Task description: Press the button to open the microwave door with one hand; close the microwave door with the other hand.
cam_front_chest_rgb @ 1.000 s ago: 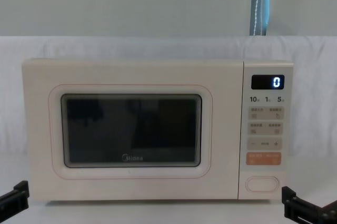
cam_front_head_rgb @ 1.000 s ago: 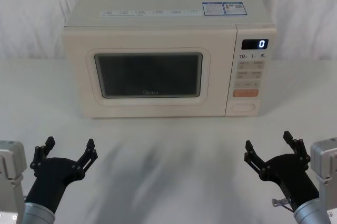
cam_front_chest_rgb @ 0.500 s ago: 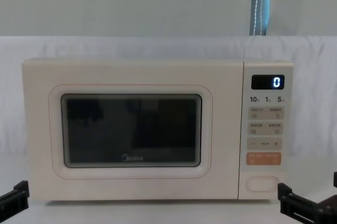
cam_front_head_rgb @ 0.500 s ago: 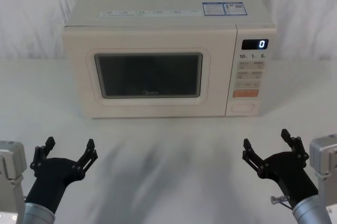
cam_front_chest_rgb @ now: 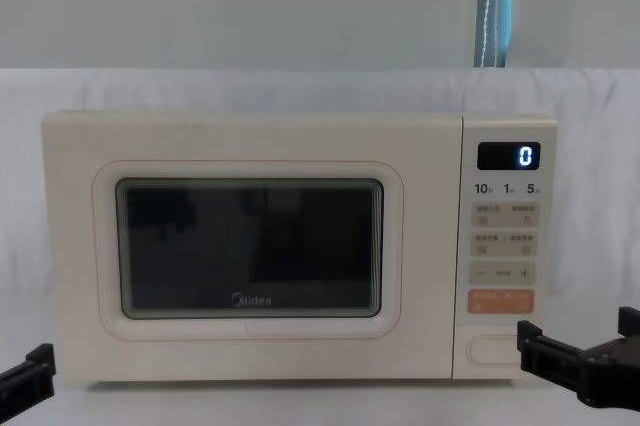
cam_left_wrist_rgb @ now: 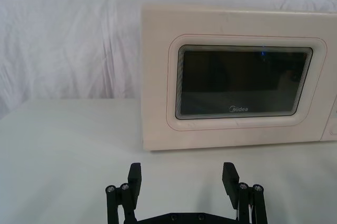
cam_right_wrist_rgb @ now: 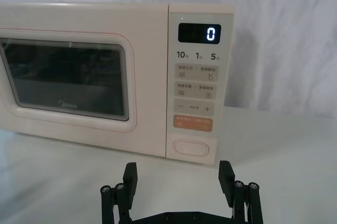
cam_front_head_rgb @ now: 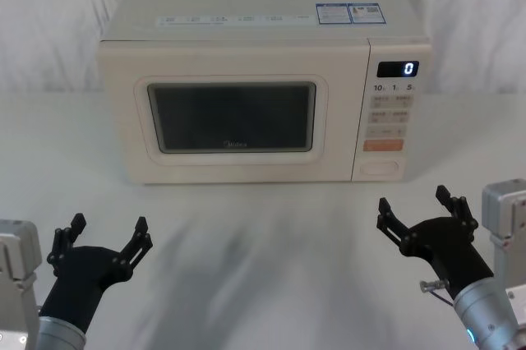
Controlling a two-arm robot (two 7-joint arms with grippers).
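Note:
The cream microwave (cam_front_head_rgb: 263, 79) stands at the back of the white table, its door (cam_front_head_rgb: 234, 116) shut flat against the body. At the foot of the control panel sits the wide oval button (cam_front_head_rgb: 381, 167) (cam_right_wrist_rgb: 191, 147) (cam_front_chest_rgb: 493, 348), under an orange key. My right gripper (cam_front_head_rgb: 416, 212) (cam_right_wrist_rgb: 178, 179) is open, hovering in front of the panel and a little to its right, clear of the button. My left gripper (cam_front_head_rgb: 105, 233) (cam_left_wrist_rgb: 182, 179) is open too, low at the front left, well short of the door (cam_left_wrist_rgb: 242, 84).
A white cloth hangs as a backdrop (cam_front_head_rgb: 49, 21) behind the oven. The display (cam_front_chest_rgb: 508, 155) shows a blue 0. Bare tabletop lies between both grippers and the microwave's front.
The right gripper has risen and moved forward toward the control panel. The left gripper and the door have not moved.

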